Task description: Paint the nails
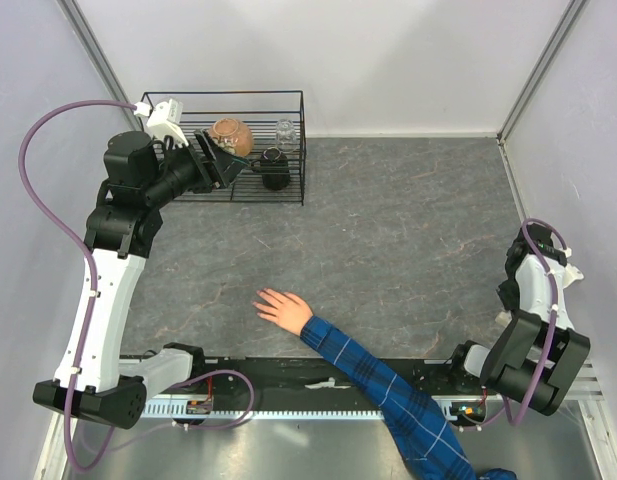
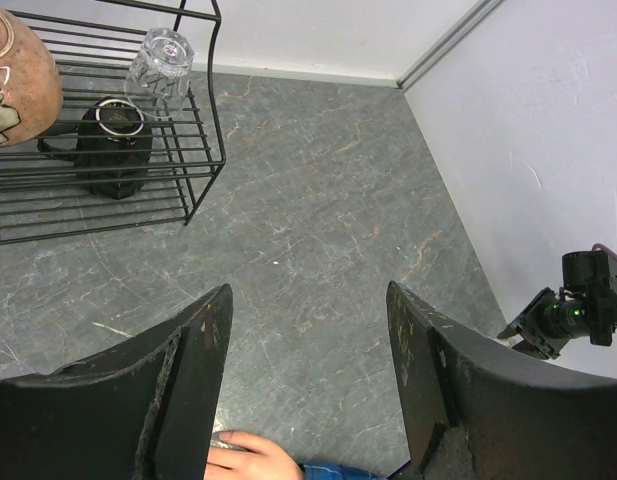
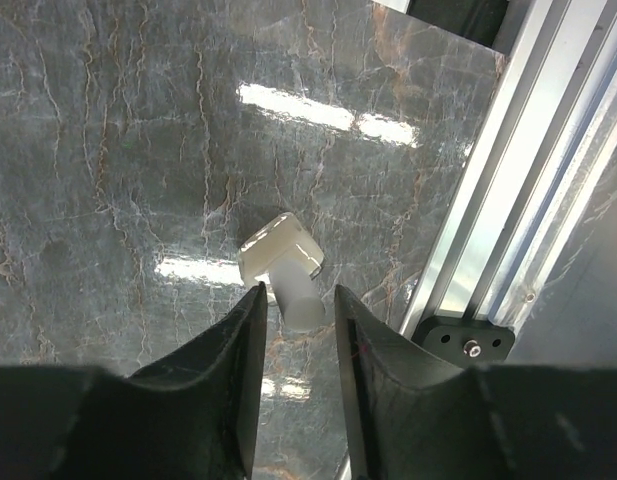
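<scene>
A bare light-skinned hand [image 1: 283, 308] lies flat on the grey table, its arm in a blue plaid sleeve [image 1: 388, 390]. The nails [image 1: 260, 298] are too small to make out. My left gripper [image 1: 220, 160] is open and empty, high by the wire rack, far from the hand; the hand's edge shows at the bottom of the left wrist view [image 2: 250, 460]. My right gripper [image 1: 512, 290] hangs at the table's right side. In the right wrist view its jaws [image 3: 299, 290] stand narrowly apart over a small clear bottle with a white cap [image 3: 288, 270] standing on the table, not touching it.
A black wire rack [image 1: 288, 95] stands at the back left with a brown pot [image 1: 231, 136], a clear glass [image 1: 285, 131] and a black teapot [image 1: 274, 168]. A metal rail [image 3: 508, 200] runs beside the bottle. White walls close in the table.
</scene>
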Tool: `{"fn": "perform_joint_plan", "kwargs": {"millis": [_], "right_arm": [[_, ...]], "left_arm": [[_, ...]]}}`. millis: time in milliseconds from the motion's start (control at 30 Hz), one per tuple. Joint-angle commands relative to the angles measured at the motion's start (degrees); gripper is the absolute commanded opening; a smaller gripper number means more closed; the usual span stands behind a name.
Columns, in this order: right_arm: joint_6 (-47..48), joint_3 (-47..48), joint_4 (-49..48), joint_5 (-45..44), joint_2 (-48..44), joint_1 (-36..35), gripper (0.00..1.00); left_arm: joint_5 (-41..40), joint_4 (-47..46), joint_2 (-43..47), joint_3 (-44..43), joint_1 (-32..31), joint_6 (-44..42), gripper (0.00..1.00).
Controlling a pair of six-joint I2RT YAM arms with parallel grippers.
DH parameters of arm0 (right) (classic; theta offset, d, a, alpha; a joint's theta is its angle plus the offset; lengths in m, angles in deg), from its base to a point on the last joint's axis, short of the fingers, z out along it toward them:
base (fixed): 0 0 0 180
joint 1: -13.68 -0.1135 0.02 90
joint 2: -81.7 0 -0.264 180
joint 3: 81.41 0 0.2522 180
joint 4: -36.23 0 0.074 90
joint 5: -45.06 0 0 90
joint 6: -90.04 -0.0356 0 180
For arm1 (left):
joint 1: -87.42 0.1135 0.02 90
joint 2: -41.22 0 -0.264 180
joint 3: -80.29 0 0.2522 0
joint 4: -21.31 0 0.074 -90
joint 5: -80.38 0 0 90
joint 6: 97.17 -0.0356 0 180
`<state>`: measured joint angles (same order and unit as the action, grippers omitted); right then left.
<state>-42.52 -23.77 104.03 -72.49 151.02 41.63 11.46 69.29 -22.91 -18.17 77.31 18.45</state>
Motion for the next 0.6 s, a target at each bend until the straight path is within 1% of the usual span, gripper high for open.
{"fn": "perform_joint_plan", "kwargs": {"millis": [0, 33, 67, 100, 167, 200, 233, 267, 367, 400, 467, 500, 567], "right_arm": [[-0.77, -0.20, -0.25, -1.98, 0.73, 0.27, 0.36], [-0.76, -0.28, -0.17, -1.89, 0.90, 0.27, 0.34], [-0.76, -0.37, -0.34, -1.72, 0.99, 0.27, 0.29], [-0.59, -0.37, -0.34, -1.63, 1.17, 0.27, 0.21], [-0.15, -0.28, -0.43, -1.37, 1.61, 0.27, 0.12], [0.55, -0.20, -0.43, -1.10, 1.70, 0.18, 0.03], [0.99, 0.24, -0.43, -0.93, 1.61, 0.09, 0.00], [1.26, 0.68, -0.43, -0.40, 1.70, 0.01, 0.00], [3.71, 4.54, -0.60, -0.31, 1.26, -4.55, 0.00], [4.68, 5.94, -1.04, -0.40, 1.26, -9.52, 0.00], [7.40, 11.56, -2.35, -1.27, 2.48, -16.74, 0.00], [8.89, 13.32, -3.32, -0.41, 4.58, -24.96, 0.00], [12.06, 18.42, -6.13, 0.48, 7.74, -33.53, 0.00]], "left_arm": [[-0.42, 0.15, -0.20, -1.60, -0.17, -1.02, 0.69], [-0.51, 0.15, -0.11, -1.60, -0.17, -1.02, 0.69], [-0.51, 0.24, -0.20, -1.78, -0.09, -1.10, 0.69], [-0.51, 0.41, -0.20, -1.78, -0.09, -1.19, 0.69], [-0.60, 0.59, -0.20, -1.69, -0.09, -1.11, 0.69], [-0.69, 0.94, -0.02, -1.60, -0.17, -1.19, 0.69], [-1.13, 1.03, 0.07, -1.60, -0.09, -1.19, 0.69], [-1.48, 1.38, 0.15, -1.43, -0.09, -1.28, 0.69], [-3.32, 2.96, -0.02, -1.78, -0.09, -1.46, 0.69], [-3.76, 4.18, -0.19, -2.47, -0.09, -1.37, 0.69], [-4.99, 5.50, -0.55, -2.92, -0.09, -1.28, 0.67], [-5.26, 6.47, -0.46, -2.75, -0.09, -1.19, 0.67], [-5.96, 7.53, -0.55, -2.31, -0.09, 0.30, 0.66]]}}
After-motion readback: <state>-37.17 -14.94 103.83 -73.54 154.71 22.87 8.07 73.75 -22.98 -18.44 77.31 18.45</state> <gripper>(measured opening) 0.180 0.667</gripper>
